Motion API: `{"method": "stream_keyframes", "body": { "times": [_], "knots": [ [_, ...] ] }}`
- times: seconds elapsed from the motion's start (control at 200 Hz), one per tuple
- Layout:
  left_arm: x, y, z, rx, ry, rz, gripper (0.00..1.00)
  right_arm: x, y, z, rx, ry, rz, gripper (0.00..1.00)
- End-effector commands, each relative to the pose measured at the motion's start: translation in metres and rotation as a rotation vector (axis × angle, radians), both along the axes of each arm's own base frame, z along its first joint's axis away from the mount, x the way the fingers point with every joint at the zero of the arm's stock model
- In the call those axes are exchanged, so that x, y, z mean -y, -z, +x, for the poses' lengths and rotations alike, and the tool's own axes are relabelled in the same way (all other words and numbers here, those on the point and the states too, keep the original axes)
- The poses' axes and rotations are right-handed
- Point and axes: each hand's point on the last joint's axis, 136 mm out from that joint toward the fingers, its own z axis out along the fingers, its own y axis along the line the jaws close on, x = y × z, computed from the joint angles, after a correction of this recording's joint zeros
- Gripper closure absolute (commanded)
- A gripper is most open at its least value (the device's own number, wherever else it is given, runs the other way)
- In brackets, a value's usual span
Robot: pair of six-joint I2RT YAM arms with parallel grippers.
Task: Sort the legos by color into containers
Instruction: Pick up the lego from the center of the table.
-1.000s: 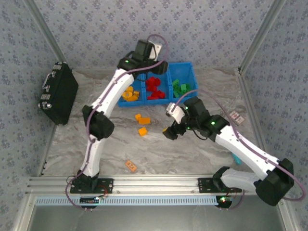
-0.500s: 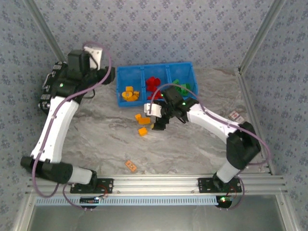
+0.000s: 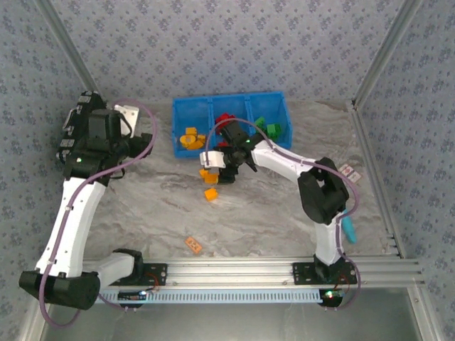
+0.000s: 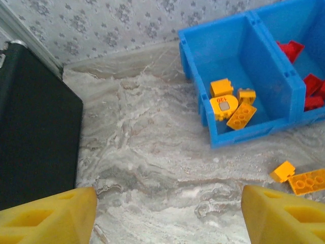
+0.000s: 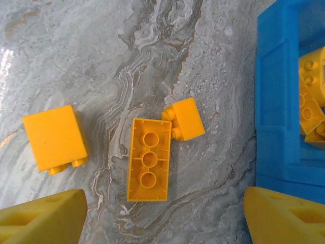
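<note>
While orange-yellow legos (image 4: 231,104) fill the left compartment (image 4: 218,51), its neighbour (image 4: 284,25) holds red legos (image 4: 311,84).

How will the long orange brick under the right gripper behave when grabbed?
The long brick looks like rigid moulded plastic: probably stiff and light. Lying flat, hollow side up, it should not roll or tip. Its smooth sides may slip, and the small brick touching its corner would likely get nudged.

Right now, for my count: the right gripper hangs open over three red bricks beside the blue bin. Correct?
No: the three bricks under the open right gripper are orange-yellow, not red, beside the blue bin; the right wrist view shows it.
</note>
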Motion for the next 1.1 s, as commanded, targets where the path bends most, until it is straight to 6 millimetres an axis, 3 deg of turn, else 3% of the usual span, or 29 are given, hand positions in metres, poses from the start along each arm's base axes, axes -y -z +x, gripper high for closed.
{"method": "stream_keyframes", "body": {
  "times": [0.0, 0.3, 0.555, 0.87, 1.095],
  "knots": [
    [-0.004, 0.000, -0.005, 0.001, 0.006, 0.029, 0.25, -0.001, 0.020, -0.001, -0.016, -0.035, -0.066, 0.19],
    [-0.008, 0.007, -0.003, -0.003, 0.000, 0.064, 0.23, -0.008, 0.042, -0.004, -0.105, -0.064, -0.113, 0.20],
    [-0.008, 0.011, 0.001, 0.001, 0.000, 0.068, 0.22, 0.002, 0.070, -0.008, -0.130, -0.066, -0.207, 0.21],
    [-0.006, 0.008, 0.003, 0.006, 0.005, 0.057, 0.22, 0.006, 0.090, -0.006, -0.087, -0.043, -0.254, 0.38],
    [-0.006, 0.009, -0.001, 0.006, 0.007, 0.055, 0.22, 0.003, 0.093, 0.001, -0.068, -0.022, -0.257, 0.60]
  ]
}}
